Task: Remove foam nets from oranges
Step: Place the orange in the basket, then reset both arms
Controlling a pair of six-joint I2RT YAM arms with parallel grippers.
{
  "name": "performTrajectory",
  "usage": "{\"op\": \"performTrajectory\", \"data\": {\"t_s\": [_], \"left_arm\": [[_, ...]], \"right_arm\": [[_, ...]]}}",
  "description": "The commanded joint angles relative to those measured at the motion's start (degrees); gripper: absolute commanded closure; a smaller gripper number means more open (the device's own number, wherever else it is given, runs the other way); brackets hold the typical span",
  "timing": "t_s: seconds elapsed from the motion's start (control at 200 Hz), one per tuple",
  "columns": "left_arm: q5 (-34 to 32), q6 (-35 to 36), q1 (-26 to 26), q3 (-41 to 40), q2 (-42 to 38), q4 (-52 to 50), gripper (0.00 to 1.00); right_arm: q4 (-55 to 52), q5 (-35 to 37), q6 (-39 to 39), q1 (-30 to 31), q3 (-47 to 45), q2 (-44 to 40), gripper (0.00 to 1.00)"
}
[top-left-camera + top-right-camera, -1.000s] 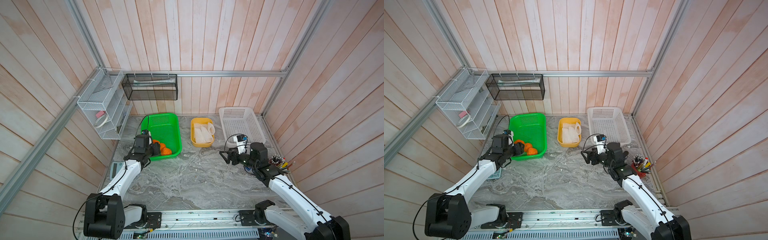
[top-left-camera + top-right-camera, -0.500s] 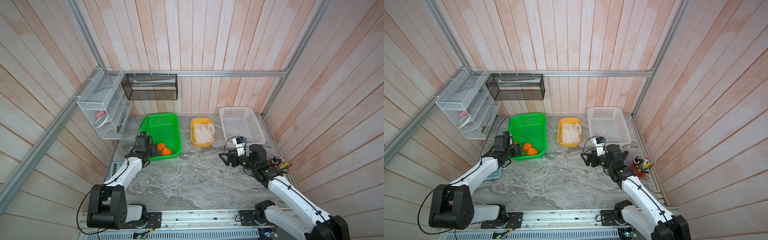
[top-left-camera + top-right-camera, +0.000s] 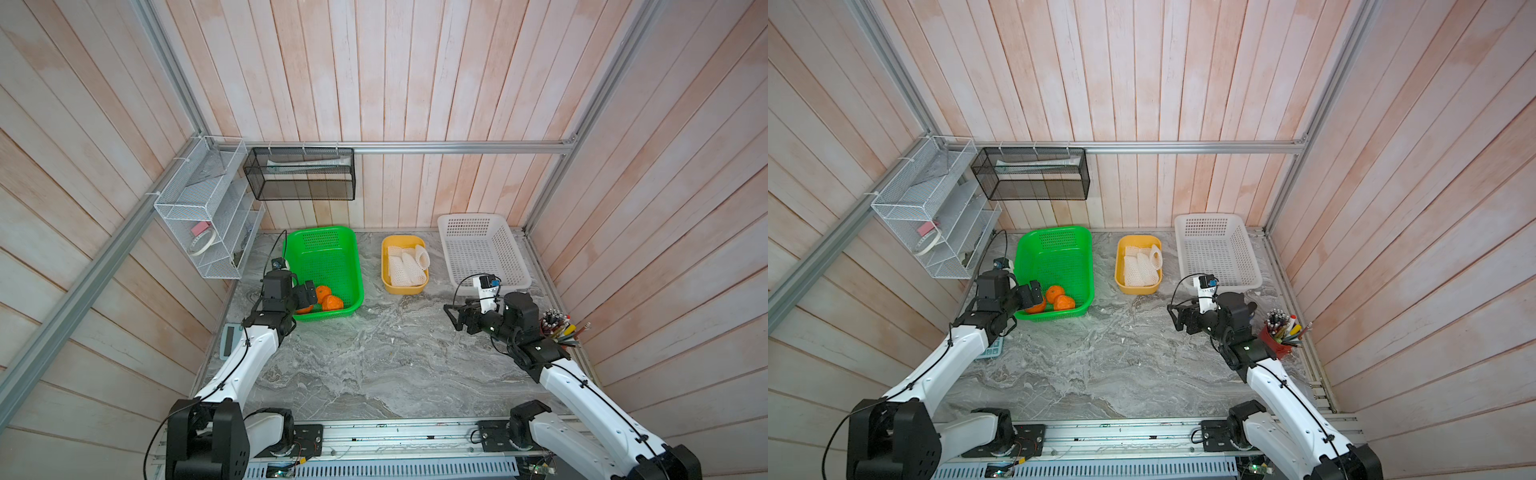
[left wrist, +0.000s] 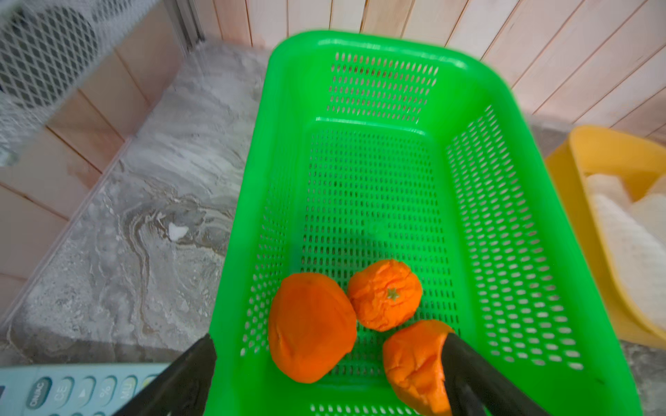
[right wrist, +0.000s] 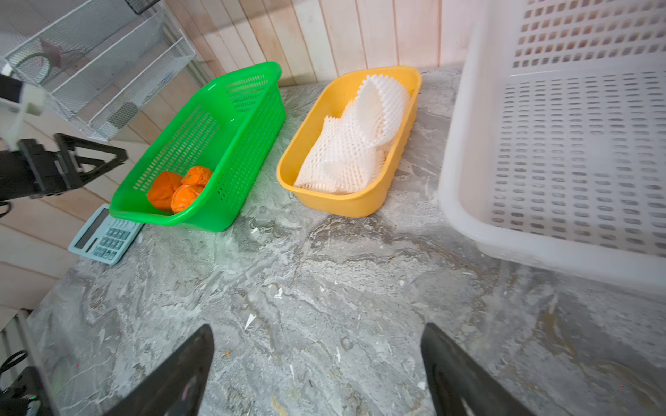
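Three bare oranges lie together at the near end of the green basket; both top views show them as a cluster. My left gripper hangs open just above them, one finger covering part of the nearest orange. It holds nothing. Several white foam nets are piled in the yellow tub. My right gripper is open and empty over bare tabletop, near the white basket.
A light blue calculator lies at the green basket's near left corner. A red cup of pens stands by my right arm. A white wire shelf and a black mesh basket hang on the walls.
My left gripper's jaws have spread wider over the near end of the green basket, and that arm has shifted slightly. The right arm has barely moved.
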Motion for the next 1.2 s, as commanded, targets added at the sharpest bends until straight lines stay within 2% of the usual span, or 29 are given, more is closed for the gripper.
{"op": "performTrajectory", "data": {"t_s": [0.0, 0.095, 0.28, 0.375, 0.495, 0.555, 0.635, 0.69, 0.805, 0.895, 0.97, 1.085, 1.16, 1.195], "left_arm": [[0.6, 0.9, 0.3, -5.6, -4.5, 10.9, 0.0], [0.0, 2.7, 0.3, -12.7, -9.1, 20.8, 0.0], [-4.6, 6.2, 0.4, -24.9, -12.3, 39.7, 0.0], [-5.0, 7.9, 0.5, -29.9, -9.9, 51.8, 0.0], [-1.9, 12.1, 0.9, -35.0, -2.4, 68.2, 0.0], [-1.6, 11.7, 1.6, -36.9, 2.3, 75.1, 0.0], [2.1, 10.2, 3.6, -39.8, 8.6, 87.7, 0.0], [4.6, 11.4, 4.0, -40.9, 12.9, 95.5, 0.0], [5.4, 11.8, 4.1, -40.1, 23.3, 103.8, 0.0], [5.6, 11.4, 4.3, -38.5, 25.6, 103.3, 0.0], [6.7, 10.8, 5.1, -37.9, 26.2, 102.9, 0.0], [7.9, 9.2, 6.8, -36.5, 25.1, 98.6, 0.0], [8.7, 8.6, 7.5, -34.8, 24.2, 94.1, 0.0], [8.7, 8.6, 7.8, -33.8, 23.9, 91.9, 0.0]], "right_arm": [[2.8, 10.3, -0.9, -1.5, -2.7, -3.0, 0.07], [7.0, 16.6, -1.2, -3.7, -7.2, -6.5, 0.02], [18.5, 28.7, -4.4, -9.2, -17.4, -13.8, 0.02], [28.1, 30.8, -6.5, -13.0, -24.1, -17.3, 0.02], [50.5, 32.9, -7.8, -15.7, -36.1, -18.2, 0.02], [58.5, 34.4, -6.8, -16.7, -38.7, -15.1, 0.02], [56.9, 31.4, -8.2, -16.9, -36.3, -9.8, 0.02], [65.2, 29.8, -9.3, -16.8, -37.5, -3.3, 0.02], [80.0, 29.7, -11.9, -16.8, -37.5, 10.0, 0.02], [85.5, 29.0, -14.6, -16.4, -35.0, 17.9, 0.02], [92.2, 31.6, -15.2, -16.4, -34.4, 24.2, 0.02], [97.5, 33.3, -14.0, -16.7, -32.5, 33.6, 0.02], [104.5, 35.2, -13.5, -16.7, -31.5, 40.0, 0.02], [103.7, 35.0, -13.9, -16.7, -30.4, 40.7, 0.02]]}}
